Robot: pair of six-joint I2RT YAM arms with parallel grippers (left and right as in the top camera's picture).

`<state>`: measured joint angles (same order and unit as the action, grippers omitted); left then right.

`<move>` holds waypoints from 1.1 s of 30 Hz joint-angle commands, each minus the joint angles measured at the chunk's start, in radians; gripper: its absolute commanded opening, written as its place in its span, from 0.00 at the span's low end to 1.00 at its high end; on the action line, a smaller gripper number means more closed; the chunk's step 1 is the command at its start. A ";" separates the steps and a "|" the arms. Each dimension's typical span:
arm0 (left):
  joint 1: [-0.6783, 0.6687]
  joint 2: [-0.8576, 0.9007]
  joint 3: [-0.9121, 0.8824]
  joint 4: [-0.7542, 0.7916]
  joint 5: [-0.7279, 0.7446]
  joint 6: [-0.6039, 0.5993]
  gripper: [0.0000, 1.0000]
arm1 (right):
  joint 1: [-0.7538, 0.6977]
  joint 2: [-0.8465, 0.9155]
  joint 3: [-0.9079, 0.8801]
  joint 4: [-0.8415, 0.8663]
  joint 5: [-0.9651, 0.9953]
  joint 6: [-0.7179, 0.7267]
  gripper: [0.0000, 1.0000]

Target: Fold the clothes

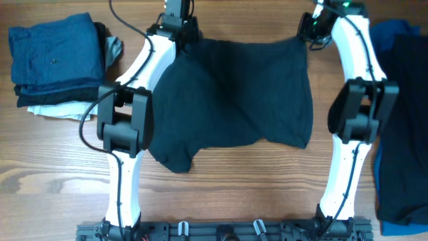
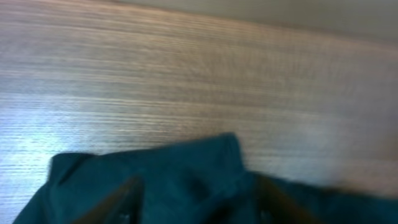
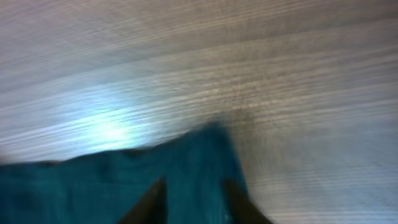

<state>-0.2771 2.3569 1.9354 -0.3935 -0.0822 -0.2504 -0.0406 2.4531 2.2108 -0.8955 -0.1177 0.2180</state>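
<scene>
Left arm: white rounded links, joined by bulky black joint housings. Thin black cable looped beside housing; second black cable run to upper link. Right arm: same white links, black housing fitted at elbow. Green light seen near right hand. Left hand black. Fingers dark, blurred in wrist views. Both arms carried on black base rail, silver fittings fixed along it.
</scene>
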 commanded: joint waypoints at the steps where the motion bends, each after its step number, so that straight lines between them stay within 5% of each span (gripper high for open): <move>1: 0.006 -0.064 0.024 0.032 0.029 0.119 0.82 | -0.006 0.002 0.009 0.073 0.018 -0.061 0.74; 4: 0.031 -0.167 0.030 0.012 0.030 0.103 0.96 | -0.007 -0.039 0.044 0.071 0.021 -0.103 0.84; 8: 0.074 -0.336 0.029 -0.148 0.030 0.017 0.87 | -0.011 -0.156 0.049 -0.056 0.017 -0.139 0.93; 12: 0.152 -0.382 0.029 -0.405 0.040 -0.100 0.76 | -0.030 -0.198 0.049 -0.271 0.000 -0.137 0.66; 15: 0.205 -0.343 0.021 -0.497 0.108 -0.101 0.71 | -0.047 -0.198 0.021 -0.347 -0.048 -0.167 0.28; 16: 0.220 -0.326 0.021 -0.521 0.132 -0.096 0.71 | -0.052 -0.197 0.018 -0.370 -0.051 -0.167 0.23; 22: 0.267 -0.245 0.021 -0.618 0.164 -0.094 0.72 | -0.054 -0.184 -0.032 -0.393 -0.097 -0.216 0.26; 33: 0.269 -0.175 0.021 -0.603 0.164 -0.045 0.72 | -0.055 -0.183 -0.308 -0.093 -0.156 -0.218 0.16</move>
<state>-0.0128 2.1540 1.9610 -0.9985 0.0673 -0.3275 -0.0963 2.2574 1.9385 -1.0248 -0.2367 0.0132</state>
